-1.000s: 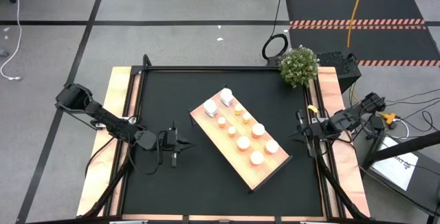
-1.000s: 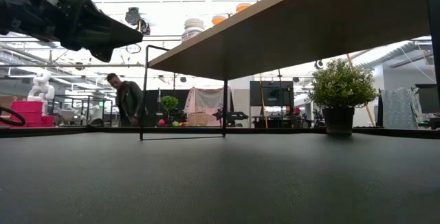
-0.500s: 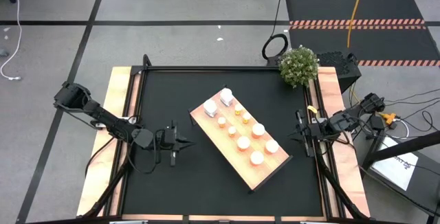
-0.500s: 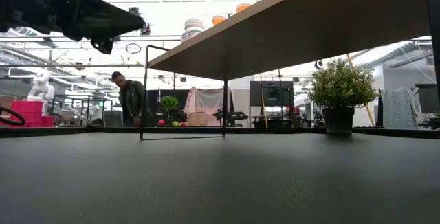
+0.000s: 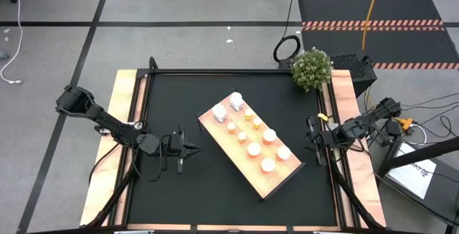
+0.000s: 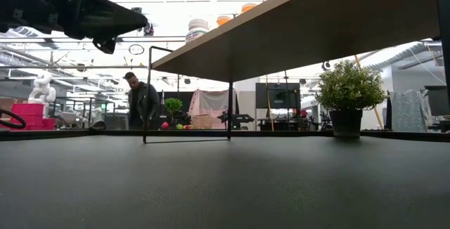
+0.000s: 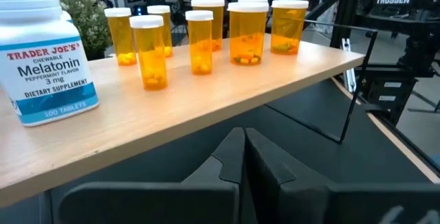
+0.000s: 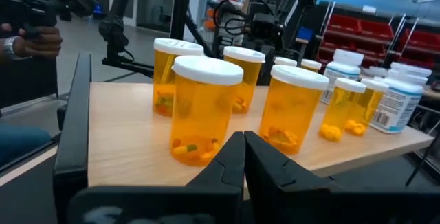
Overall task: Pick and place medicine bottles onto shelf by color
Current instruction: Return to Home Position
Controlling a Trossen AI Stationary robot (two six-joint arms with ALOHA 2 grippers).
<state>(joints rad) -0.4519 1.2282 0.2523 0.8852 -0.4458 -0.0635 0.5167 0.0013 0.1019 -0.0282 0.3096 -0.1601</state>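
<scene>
The shelf (image 5: 276,180), a pale wood board, stands slantwise mid-table on thin black legs (image 6: 147,95). On it stand several orange medicine bottles with white caps (image 5: 254,148) and, at its far-left end, white ones (image 5: 236,102). My left gripper (image 5: 189,150) is shut, level and empty, left of the shelf; its wrist view shows a white melatonin bottle (image 7: 45,56) and orange bottles (image 7: 150,51) on top. My right gripper (image 5: 310,140), shut and empty, stays at the table's right edge facing the orange bottles (image 8: 204,107).
A potted plant (image 5: 312,68) stands at the far right corner. A black frame (image 5: 147,83) borders the mat. The black mat (image 5: 215,198) lies bare around the shelf. A person (image 6: 144,106) is in the room beyond the far edge.
The person beyond the far edge has walked toward the right in the low view. My left gripper has moved slightly up and is more level.
</scene>
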